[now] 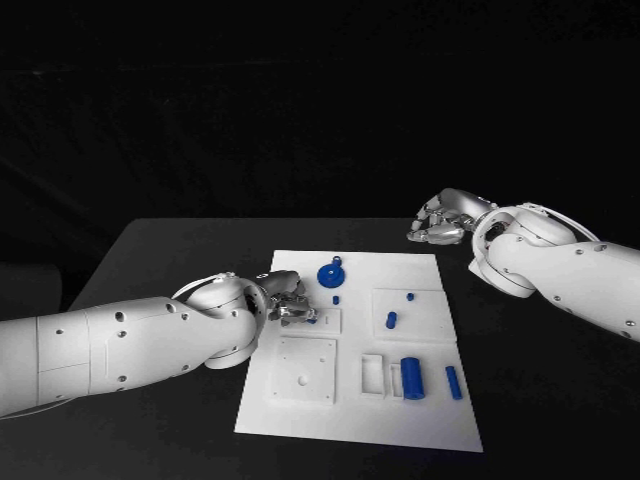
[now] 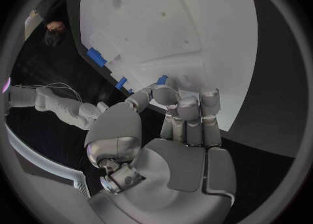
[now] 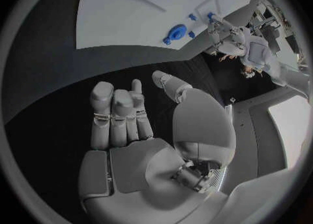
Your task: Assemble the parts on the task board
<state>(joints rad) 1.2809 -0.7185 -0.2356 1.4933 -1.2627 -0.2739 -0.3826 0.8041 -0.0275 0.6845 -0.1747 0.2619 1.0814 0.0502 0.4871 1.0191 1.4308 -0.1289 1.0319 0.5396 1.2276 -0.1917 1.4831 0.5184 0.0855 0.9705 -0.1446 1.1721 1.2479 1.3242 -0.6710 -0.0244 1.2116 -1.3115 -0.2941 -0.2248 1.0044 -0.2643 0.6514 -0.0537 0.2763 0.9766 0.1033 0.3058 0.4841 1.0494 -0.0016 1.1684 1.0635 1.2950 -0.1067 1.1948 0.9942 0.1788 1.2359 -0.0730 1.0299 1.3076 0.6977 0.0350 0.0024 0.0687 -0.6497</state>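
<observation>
The white task board [image 1: 352,415] lies mid-table. My left hand [image 1: 283,298] sits at its left edge, fingers curled, pinching a small blue part [image 1: 312,320] over a raised rectangular plate. In the left wrist view the left hand [image 2: 176,125] has that small blue part [image 2: 161,79] peeking out between thumb and fingertip above the task board [image 2: 169,25]. My right hand [image 1: 447,218] hovers over the black table beyond the board's far right corner, holding nothing. The right wrist view shows the right hand [image 3: 130,125] loosely bent, thumb apart.
On the board lie a round blue piece [image 1: 332,275], small blue pegs [image 1: 391,320], a thick blue cylinder [image 1: 411,378] and a slimmer one [image 1: 453,382]. A raised square plate [image 1: 306,368] sits near the left front. Black table surrounds the board.
</observation>
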